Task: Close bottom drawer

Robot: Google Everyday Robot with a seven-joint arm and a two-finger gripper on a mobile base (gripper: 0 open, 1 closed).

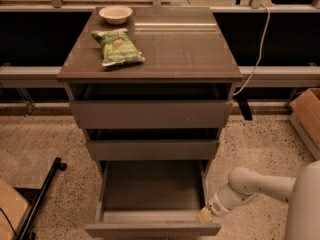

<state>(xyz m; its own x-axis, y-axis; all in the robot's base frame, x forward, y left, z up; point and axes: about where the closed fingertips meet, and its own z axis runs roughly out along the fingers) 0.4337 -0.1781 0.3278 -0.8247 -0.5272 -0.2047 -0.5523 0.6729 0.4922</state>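
Speckled floor (pixel 262 149); gripper (pixel 205 215) beside bottom drawer (pixel 150 196)

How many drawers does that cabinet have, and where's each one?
3. The top drawer sits under the tabletop, the middle drawer just below it, and the bottom drawer lowest, pulled far out. The pincer is at its front right corner.

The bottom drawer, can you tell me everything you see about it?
The bottom drawer is grey-brown, with a slim flat front panel, no handle, thin side walls and a plain floor. It looks like smooth laminate. It is pulled far out and level, lowest in the cabinet, under the middle drawer. Nothing lies inside. The robot's pincer is at its front right corner and seems to touch the right wall.
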